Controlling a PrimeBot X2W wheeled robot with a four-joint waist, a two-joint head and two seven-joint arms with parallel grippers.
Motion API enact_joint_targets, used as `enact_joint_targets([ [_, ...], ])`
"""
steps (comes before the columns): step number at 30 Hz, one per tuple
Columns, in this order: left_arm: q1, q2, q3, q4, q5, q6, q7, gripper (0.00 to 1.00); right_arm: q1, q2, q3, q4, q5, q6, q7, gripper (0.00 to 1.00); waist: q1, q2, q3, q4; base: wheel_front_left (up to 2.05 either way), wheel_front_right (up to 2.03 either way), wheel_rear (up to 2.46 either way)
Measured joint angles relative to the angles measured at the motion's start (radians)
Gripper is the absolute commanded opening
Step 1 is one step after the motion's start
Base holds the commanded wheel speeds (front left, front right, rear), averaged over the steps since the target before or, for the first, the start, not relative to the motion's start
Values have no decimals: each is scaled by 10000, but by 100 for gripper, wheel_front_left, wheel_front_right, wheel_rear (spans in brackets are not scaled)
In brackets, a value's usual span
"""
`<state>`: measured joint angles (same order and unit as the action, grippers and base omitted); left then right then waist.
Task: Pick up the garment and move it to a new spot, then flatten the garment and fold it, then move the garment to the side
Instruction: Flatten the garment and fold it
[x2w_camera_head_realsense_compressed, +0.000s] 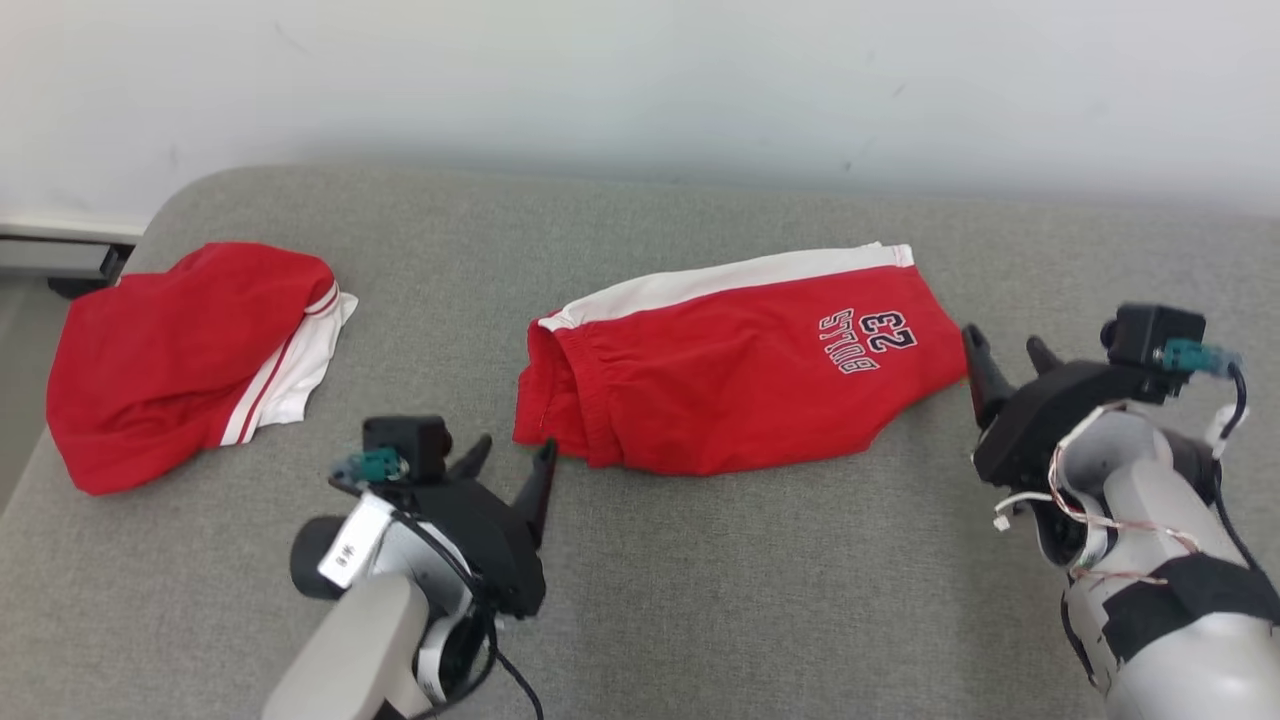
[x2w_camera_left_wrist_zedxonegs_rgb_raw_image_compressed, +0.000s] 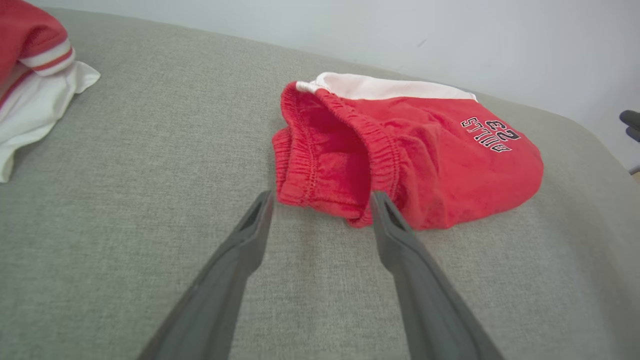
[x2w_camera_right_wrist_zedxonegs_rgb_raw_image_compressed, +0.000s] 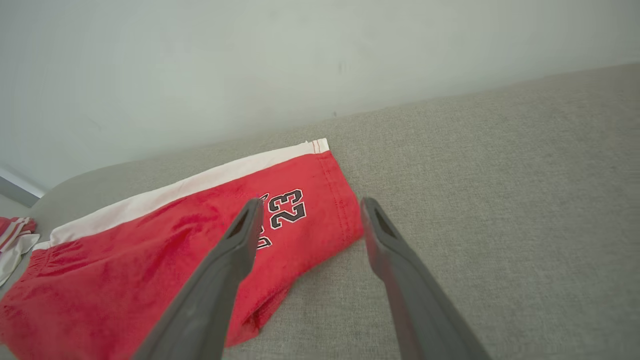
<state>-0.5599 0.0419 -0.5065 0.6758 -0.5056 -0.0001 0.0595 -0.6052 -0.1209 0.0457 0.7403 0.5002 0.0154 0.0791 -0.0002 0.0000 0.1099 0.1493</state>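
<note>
Clearly L gripper (x2w_camera_head_realsense_compressed: 516, 443), R gripper (x2w_camera_head_realsense_compressed: 1002, 338): jaws max wide, empty.

Pale off-white wall (x2w_camera_head_realsense_compressed: 640, 80) across far side, plain, few faint scuffs and specks. Broad grey upholstered surface (x2w_camera_head_realsense_compressed: 700, 600) fills near and middle ground: coarse woven fabric, flat top, far-left corner rounded, far edge butting against wall. Soft shadow band where fabric meets wall. At far left, white skirting strip (x2w_camera_head_realsense_compressed: 60, 228) along wall foot, grey rail (x2w_camera_head_realsense_compressed: 50, 258) just under it, dark block (x2w_camera_head_realsense_compressed: 80, 285) beside rounded corner. Sliver of greyish floor (x2w_camera_head_realsense_compressed: 20, 380) down left edge. Light even, diffuse, no hard shadows.
</note>
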Motion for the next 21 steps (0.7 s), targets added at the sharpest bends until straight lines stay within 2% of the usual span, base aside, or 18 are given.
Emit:
enact_joint_targets([
  [10, 190, -10, -704, -40, 414, -192, -77, 100, 239, 46, -462, 362, 280, -479, 50, 100, 1, 0, 57, -108, 0, 0, 0],
  [21, -371, -25, -1218, -44, 550, -366, -77, 100, -599, 82, -339, 604, 261, -865, 456, 100, 3, 0, 740, 25, 0, 0, 0],
])
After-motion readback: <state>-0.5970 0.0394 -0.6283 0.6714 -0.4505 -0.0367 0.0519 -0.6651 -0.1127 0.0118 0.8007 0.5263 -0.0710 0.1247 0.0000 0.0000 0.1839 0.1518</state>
